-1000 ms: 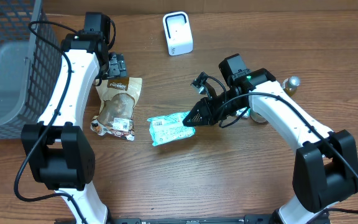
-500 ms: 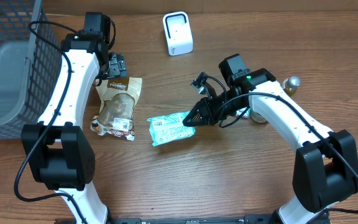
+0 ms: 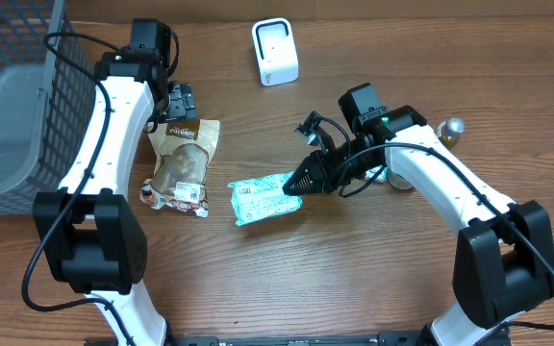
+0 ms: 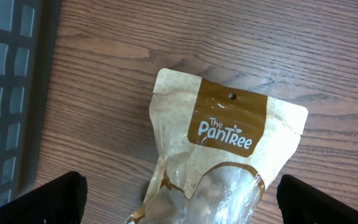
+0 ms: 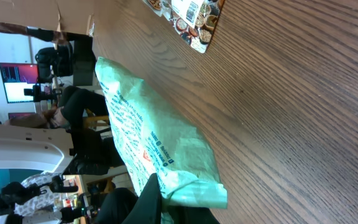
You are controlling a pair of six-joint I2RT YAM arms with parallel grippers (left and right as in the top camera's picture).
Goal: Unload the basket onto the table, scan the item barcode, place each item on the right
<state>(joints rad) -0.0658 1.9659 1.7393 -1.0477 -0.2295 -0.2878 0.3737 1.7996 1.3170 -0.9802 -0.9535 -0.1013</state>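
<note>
Overhead looks straight down; the right wrist, low and sideways, shares its green packet (image 3: 258,200).

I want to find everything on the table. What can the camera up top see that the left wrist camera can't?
Only overhead: the white scanner and the green packet pinched by the right fingers. Only left wrist: the tiny hole punched in the brown pouch, and its name, The PanTree, big enough to read. Both: that pouch, the wooden table and the dark basket.
</note>
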